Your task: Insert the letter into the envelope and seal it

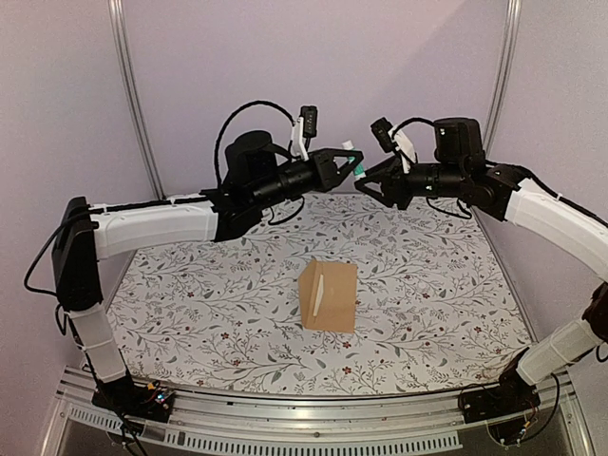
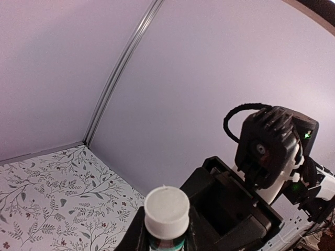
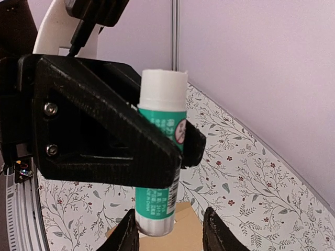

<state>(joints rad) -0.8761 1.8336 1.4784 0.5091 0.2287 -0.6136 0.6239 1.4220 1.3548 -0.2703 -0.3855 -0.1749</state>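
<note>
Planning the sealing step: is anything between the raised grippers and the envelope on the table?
Nothing visible does: only air separates the envelope on the table from both grippers. But the left gripper is shut on a glue stick, and the right gripper, fingers open, faces it.

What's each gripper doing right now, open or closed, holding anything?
The left gripper: closed on the glue stick.
The right gripper: open, one finger on each side of the stick's lower end, holding nothing.

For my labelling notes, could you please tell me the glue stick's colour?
The glue stick is green with a white cap, clearest in the right wrist view.
</note>
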